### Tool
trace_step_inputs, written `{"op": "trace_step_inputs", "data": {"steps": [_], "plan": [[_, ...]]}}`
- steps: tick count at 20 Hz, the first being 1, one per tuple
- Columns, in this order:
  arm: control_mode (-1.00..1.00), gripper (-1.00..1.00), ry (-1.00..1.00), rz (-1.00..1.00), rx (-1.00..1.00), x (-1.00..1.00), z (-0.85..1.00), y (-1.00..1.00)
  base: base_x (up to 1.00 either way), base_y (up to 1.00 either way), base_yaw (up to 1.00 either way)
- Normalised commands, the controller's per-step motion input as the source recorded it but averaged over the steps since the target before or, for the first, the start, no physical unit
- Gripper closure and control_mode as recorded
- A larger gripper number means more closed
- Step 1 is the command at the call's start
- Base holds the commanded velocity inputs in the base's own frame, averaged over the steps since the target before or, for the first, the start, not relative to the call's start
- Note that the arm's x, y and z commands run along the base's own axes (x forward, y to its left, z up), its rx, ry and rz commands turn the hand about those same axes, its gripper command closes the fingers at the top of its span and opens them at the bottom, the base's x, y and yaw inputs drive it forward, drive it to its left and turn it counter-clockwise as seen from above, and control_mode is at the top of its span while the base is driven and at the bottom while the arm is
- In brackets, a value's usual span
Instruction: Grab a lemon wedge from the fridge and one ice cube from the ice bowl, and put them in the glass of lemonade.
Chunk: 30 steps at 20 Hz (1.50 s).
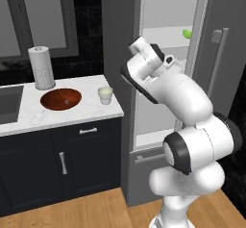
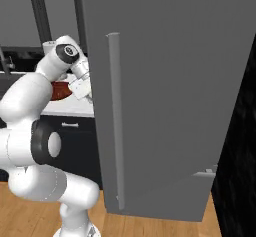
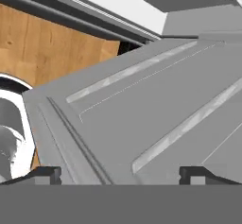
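Observation:
The fridge (image 1: pixel 166 10) stands open, its white shelves showing. A tiny yellow-green lemon wedge (image 1: pixel 187 32) lies on an upper shelf, at the right. On the counter left of the fridge sit the reddish-brown ice bowl (image 1: pixel 61 98) and the small glass of lemonade (image 1: pixel 105 95). I cannot make out the ice cube in the bowl. My arm is raised in front of the fridge opening, below and left of the wedge. My gripper (image 3: pixel 120 176) is open with nothing between its fingers, facing grey fridge panels.
The open fridge door (image 2: pixel 165 91) with its long bar handle (image 2: pixel 114 116) stands close to my right. A paper-towel roll (image 1: pixel 42 67) stands behind the bowl, and a sink (image 1: pixel 9 104) lies at the counter's left. Wooden floor (image 1: pixel 96 208) lies below.

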Motion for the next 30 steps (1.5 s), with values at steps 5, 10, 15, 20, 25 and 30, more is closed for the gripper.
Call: {"op": "trace_step_inputs", "data": {"steps": [5, 10, 15, 20, 25, 30], "plan": [[-1.0, -1.0, 0.04, -0.18, 0.0, -0.23, -0.56, -1.0, 0.0, 0.0, 0.0], [-1.0, -1.0, 0.0, -0.08, 0.0, -0.76, -0.42, -1.0, 0.0, 0.0, 0.0], [-1.0, -1.0, 0.0, -0.08, 0.0, -0.69, -0.25, -1.0, 0.0, 0.0, 0.0], [-1.0, -1.0, 0.0, -0.01, 0.0, -0.1, -0.24, -1.0, 0.0, 0.0, 0.0], [-1.0, -1.0, 0.0, 0.0, 0.0, 0.0, -0.16, -1.0, 0.0, 0.0, 0.0], [-1.0, -1.0, -0.01, 0.05, 0.0, 0.01, -0.02, -1.0, 0.0, 0.0, 0.0]]}}
